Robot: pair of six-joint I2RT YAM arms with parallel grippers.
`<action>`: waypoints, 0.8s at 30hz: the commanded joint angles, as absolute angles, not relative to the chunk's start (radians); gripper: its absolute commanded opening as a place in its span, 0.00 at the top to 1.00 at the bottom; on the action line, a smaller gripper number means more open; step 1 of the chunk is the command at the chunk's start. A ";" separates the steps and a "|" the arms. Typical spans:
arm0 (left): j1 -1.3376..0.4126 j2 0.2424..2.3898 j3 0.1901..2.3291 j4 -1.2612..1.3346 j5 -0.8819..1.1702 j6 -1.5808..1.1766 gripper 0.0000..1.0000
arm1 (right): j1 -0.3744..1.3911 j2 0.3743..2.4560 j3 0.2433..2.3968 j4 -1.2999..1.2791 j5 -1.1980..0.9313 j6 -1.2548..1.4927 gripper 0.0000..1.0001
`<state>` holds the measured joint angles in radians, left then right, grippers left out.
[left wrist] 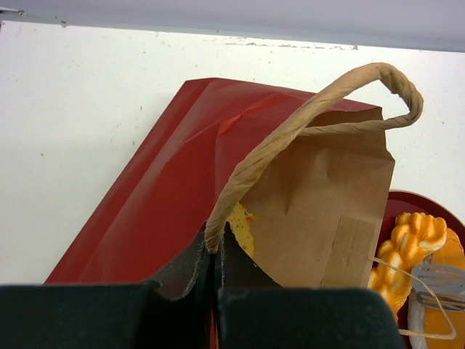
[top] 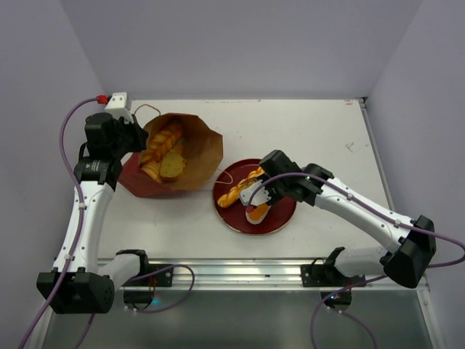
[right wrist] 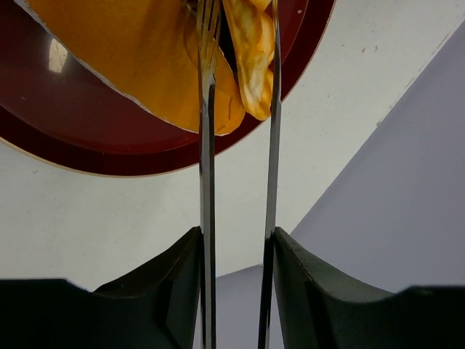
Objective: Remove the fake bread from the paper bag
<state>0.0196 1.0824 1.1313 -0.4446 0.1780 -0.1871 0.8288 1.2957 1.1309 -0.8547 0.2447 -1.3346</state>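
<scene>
The paper bag (top: 196,149) lies on its side at the left, mouth open toward the camera, with several golden breads (top: 163,149) and a round tan slice (top: 173,166) inside. My left gripper (top: 134,136) is shut on its tan cord handle (left wrist: 320,102), pinched between my fingertips (left wrist: 216,243). My right gripper (top: 280,182), part open, holds metal tongs (right wrist: 206,182). The tong tips straddle a twisted bread stick (top: 240,187) on the dark-red plate (top: 283,218). A flat orange slab (top: 258,213) lies beside it. In the right wrist view, the stick (right wrist: 251,51) sits between the tong arms.
The bag's other cord handle (top: 218,173) trails onto the plate's left rim. The plate (left wrist: 407,203) sits just right of the bag's mouth. Grey walls close off the left, the back and the right. A metal rail runs along the table's near edge.
</scene>
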 commanded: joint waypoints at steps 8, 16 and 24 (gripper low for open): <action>0.028 1.066 1.137 -0.414 0.216 -0.178 1.00 | 0.822 1.181 1.229 -0.940 0.225 -1.246 0.56; 0.028 1.068 1.143 -0.420 0.233 -0.169 1.00 | 0.769 1.108 1.288 -1.005 0.187 -1.166 0.58; 0.028 1.051 1.120 -0.422 0.301 -0.143 1.00 | 0.739 1.124 1.463 -1.063 0.054 -1.082 0.59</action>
<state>0.0196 1.0824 1.1301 -0.4507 0.2302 -0.1719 0.7391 1.1149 1.3754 -1.0439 0.1333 -1.1408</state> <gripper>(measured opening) 0.016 0.417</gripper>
